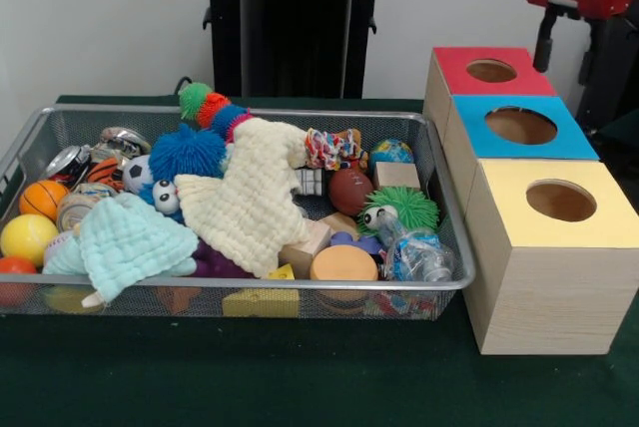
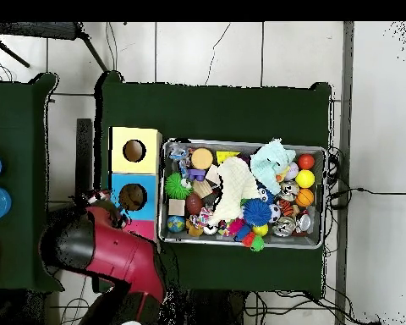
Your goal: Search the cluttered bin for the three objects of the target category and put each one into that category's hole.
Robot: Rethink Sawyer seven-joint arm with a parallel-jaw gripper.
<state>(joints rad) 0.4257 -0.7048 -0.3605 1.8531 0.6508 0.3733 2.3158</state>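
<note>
Three wooden boxes (image 1: 529,188) with holes stand beside your mesh bin (image 1: 230,292), where toys lie under two cloths. Arm (image 2: 113,250) sits over the red box; gripper is open and empty.

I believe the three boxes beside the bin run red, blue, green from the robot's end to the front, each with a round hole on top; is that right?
Nearly. The front view shows the box nearest the camera has a yellow top, not green. The red box and blue box come in the order you gave, beside the wire bin, and each top has one round hole.
</note>
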